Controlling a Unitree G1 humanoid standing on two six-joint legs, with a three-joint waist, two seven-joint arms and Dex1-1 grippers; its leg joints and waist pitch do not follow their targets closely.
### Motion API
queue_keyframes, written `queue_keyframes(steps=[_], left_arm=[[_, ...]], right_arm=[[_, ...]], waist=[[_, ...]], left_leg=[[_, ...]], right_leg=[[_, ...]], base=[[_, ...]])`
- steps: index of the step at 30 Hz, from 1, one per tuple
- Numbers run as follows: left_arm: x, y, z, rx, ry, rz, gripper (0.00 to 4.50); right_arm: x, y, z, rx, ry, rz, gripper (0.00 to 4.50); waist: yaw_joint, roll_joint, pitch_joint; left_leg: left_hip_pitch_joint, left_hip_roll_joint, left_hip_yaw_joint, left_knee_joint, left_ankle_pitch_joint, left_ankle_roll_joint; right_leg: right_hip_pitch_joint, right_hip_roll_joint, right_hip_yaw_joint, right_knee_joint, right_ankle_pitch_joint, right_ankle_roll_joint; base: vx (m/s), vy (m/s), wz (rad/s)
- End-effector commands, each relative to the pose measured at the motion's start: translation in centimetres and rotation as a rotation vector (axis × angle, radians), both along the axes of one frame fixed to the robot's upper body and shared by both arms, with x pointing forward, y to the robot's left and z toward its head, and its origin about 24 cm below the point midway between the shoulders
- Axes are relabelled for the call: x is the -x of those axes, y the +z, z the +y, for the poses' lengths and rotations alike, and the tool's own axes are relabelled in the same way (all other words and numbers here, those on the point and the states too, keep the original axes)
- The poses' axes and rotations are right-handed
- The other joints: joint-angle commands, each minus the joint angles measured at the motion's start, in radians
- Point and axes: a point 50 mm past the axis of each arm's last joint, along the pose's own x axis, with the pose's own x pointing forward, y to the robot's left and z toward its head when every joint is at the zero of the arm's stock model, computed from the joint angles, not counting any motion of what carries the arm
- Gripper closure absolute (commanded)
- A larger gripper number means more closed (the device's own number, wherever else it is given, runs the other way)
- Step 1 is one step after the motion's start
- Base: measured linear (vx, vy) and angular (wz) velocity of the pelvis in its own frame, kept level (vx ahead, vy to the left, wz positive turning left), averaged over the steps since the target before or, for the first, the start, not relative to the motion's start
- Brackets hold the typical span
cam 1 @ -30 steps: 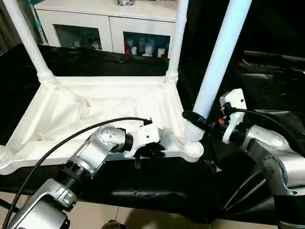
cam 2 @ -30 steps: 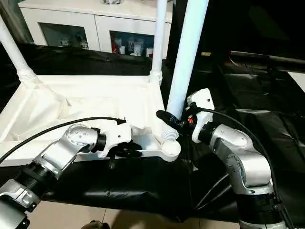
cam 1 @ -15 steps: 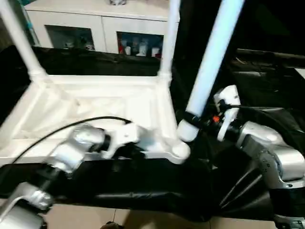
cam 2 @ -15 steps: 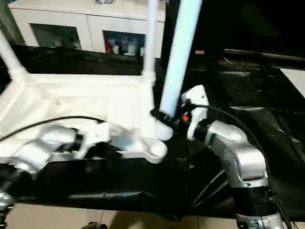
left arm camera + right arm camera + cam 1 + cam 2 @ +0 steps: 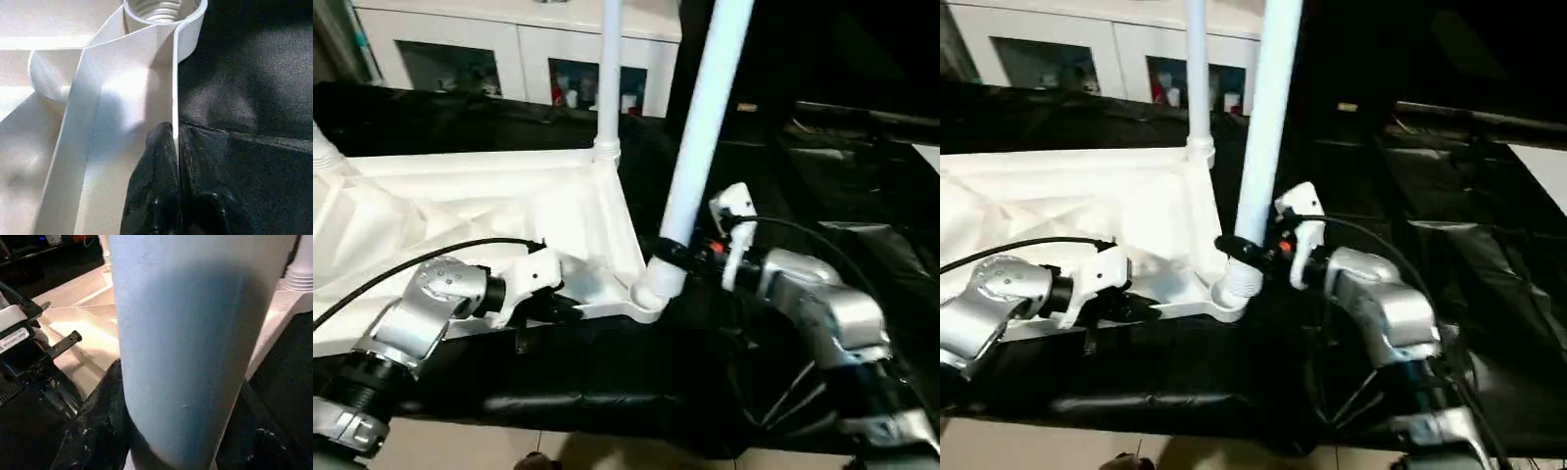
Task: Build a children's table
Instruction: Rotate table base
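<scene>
The children's table top (image 5: 460, 211) lies upside down on black cloth, ribbed side up. My left gripper (image 5: 563, 305) is shut on its near rim (image 5: 173, 88), one black finger on each side of the thin wall. One white leg (image 5: 607, 78) stands in the far right socket, and another leg (image 5: 321, 152) shows at the far left. My right gripper (image 5: 668, 253) is shut on a third leg (image 5: 700, 127) low on its shaft, holding it almost upright. That leg's ribbed lower end stands at the near right corner socket (image 5: 161, 7). I cannot tell how deep it sits.
A white cabinet (image 5: 509, 59) with glass doors stands behind the work. Black cloth (image 5: 607, 372) covers the work surface and hangs over its front edge above pale floor (image 5: 607, 452). More black-covered surface (image 5: 862, 147) lies to the right. A black cable (image 5: 411, 264) runs along my left forearm.
The table top has slid left with my left gripper. The held leg's lower end is still at the near right socket. My left gripper has stayed at the rim.
</scene>
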Motion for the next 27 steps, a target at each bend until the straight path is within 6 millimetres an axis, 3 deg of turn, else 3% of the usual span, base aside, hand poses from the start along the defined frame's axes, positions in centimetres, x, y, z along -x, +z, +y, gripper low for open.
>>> queue_keyframes(steps=[1, 2, 3, 4, 7, 14, 27], left_arm=[[-0.4, 0.5, -2.1, 0.051, -0.056, -0.043, 4.5], [-0.6, 0.5, -2.2, 0.051, -0.051, -0.049, 4.5], [-0.7, 0.5, -2.3, 0.05, -0.048, -0.053, 4.5], [-0.8, 0.5, -2.3, 0.049, -0.047, -0.054, 4.5], [-0.8, 0.2, -2.3, 0.038, -0.051, -0.053, 4.5], [-0.7, 0.0, -2.6, 0.044, -0.059, -0.044, 4.5], [-1.1, 0.5, -3.1, 0.077, -0.07, -0.053, 4.5]], right_arm=[[-0.3, 0.5, 0.7, 0.012, 0.037, -0.015, 2.65], [0.0, 0.2, 0.9, 0.03, 0.062, 0.006, 2.65], [0.1, 0.0, 1.0, 0.043, 0.079, 0.021, 2.65], [0.4, -0.4, 1.0, 0.079, 0.108, 0.033, 2.65], [0.7, -1.0, 0.9, 0.106, 0.132, 0.055, 2.65], [-0.1, -1.5, 0.5, 0.144, 0.073, 0.031, 2.65], [-0.2, -1.8, -0.5, 0.122, 0.083, 0.112, 2.65]], waist=[[0.007, 0.002, -0.066], [0.007, -0.002, -0.066], [0.013, 0.0, -0.066], [0.012, -0.006, -0.066], [0.023, -0.006, -0.065], [0.022, -0.008, -0.066], [0.03, -0.006, -0.07]], left_leg=[[0.042, 0.019, 0.001, -0.064, -0.248, -0.041], [0.041, 0.019, 0.002, -0.063, -0.243, -0.038], [0.041, 0.019, 0.002, -0.064, -0.238, -0.036], [0.039, 0.019, 0.003, -0.063, -0.233, -0.034], [0.04, 0.02, 0.001, -0.065, -0.24, -0.039], [0.04, 0.019, 0.0, -0.066, -0.264, -0.054], [0.04, 0.019, 0.0, -0.064, -0.242, -0.045]], right_leg=[[0.024, -0.056, 0.026, -0.082, -0.156, -0.187], [0.024, -0.055, 0.026, -0.083, -0.15, -0.185], [0.025, -0.056, 0.026, -0.083, -0.147, -0.183], [0.027, -0.056, 0.026, -0.083, -0.145, -0.18], [0.025, -0.059, 0.026, -0.084, -0.174, -0.163], [0.021, -0.059, 0.026, -0.088, -0.208, -0.156], [0.025, -0.057, 0.025, -0.083, -0.151, -0.17]], base=[[0.0, 0.0, 0.0], [0.0, 0.0, 0.0], [0.0, 0.0, 0.0], [0.0, 0.0, 0.0], [0.0, 0.0, 0.0], [0.0, 0.0, 0.0], [0.0, 0.0, 0.0]])
